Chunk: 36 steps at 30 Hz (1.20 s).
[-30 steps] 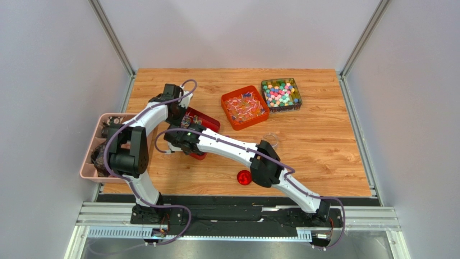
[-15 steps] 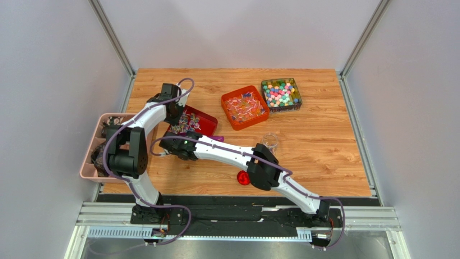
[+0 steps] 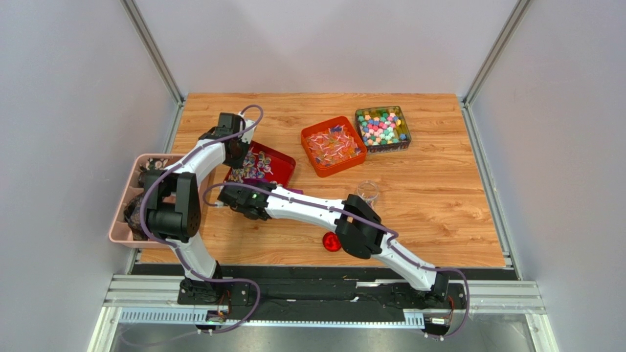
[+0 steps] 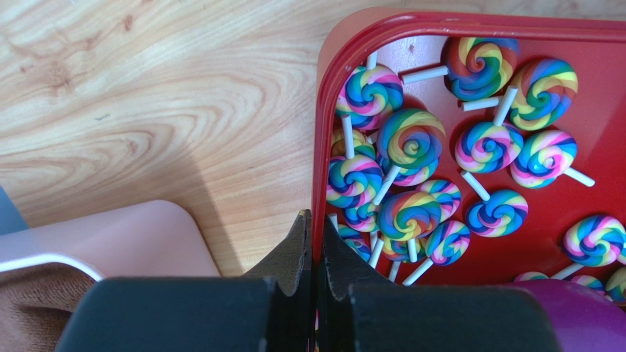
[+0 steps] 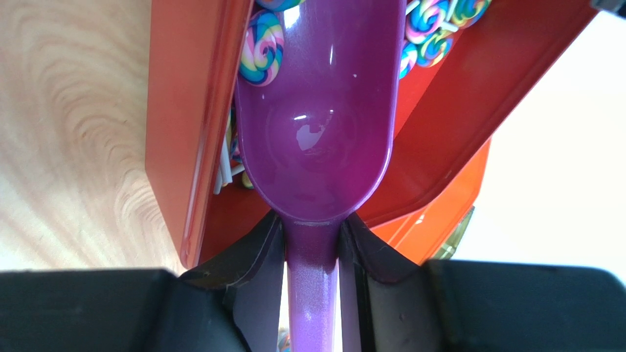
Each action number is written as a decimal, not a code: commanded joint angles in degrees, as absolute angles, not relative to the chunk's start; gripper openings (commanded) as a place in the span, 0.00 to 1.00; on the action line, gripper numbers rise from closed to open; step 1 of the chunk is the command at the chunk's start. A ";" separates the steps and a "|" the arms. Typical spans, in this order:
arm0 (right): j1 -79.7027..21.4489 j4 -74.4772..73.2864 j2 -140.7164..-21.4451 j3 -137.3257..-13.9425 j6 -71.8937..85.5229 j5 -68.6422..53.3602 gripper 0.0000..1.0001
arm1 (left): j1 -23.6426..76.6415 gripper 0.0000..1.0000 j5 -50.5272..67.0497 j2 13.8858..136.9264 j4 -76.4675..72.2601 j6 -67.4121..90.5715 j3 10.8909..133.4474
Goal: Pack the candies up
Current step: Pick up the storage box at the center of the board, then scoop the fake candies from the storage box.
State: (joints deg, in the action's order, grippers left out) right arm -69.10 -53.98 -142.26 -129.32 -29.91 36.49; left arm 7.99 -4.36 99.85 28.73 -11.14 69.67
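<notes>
1. On the light wooden table (image 3: pixel 441 213) nothing looks packed yet, in my judgement.
2. The left gripper (image 4: pixel 314 220) is pinched closed on the rim of the shiny red rectangular tray (image 4: pixel 345 44), far left, which holds rainbow swirl lollipops (image 4: pixel 410 139).
3. The right gripper (image 5: pixel 312 227) clamps the handle of the purple plastic scoop (image 5: pixel 319 110). Its bowl reaches into that tray and carries one lollipop near its tip.
4. The twist-wrapped candies (image 3: pixel 334 147) lie in the orange square tray (image 3: pixel 308 139).
5. The small clear jar (image 3: pixel 367 192) seems empty. The round red lid (image 3: pixel 332 240) lies nearer, apart from it.

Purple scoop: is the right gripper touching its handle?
Touching. The right wrist view shows the right gripper with its two fingers pressed against both sides of the handle of the purple scoop, with no gap visible.
</notes>
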 commanded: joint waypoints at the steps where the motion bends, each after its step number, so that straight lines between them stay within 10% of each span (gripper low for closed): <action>1: -69.17 -33.57 -142.64 -129.02 -29.88 33.40 0.00 | 10.02 0.00 6.24 98.00 27.95 -4.48 70.14; 10: -64.95 -41.49 -142.38 -133.25 -18.81 11.08 0.00 | 10.02 0.00 8.43 98.26 27.86 -4.57 69.96; 25: -67.85 -14.76 -144.40 -124.80 -40.08 43.50 0.00 | 10.02 0.00 11.34 99.84 28.39 -4.92 70.22; 36: -62.14 -35.60 -138.69 -129.20 -21.00 9.66 0.00 | 10.11 0.00 33.03 103.53 31.90 -9.75 72.24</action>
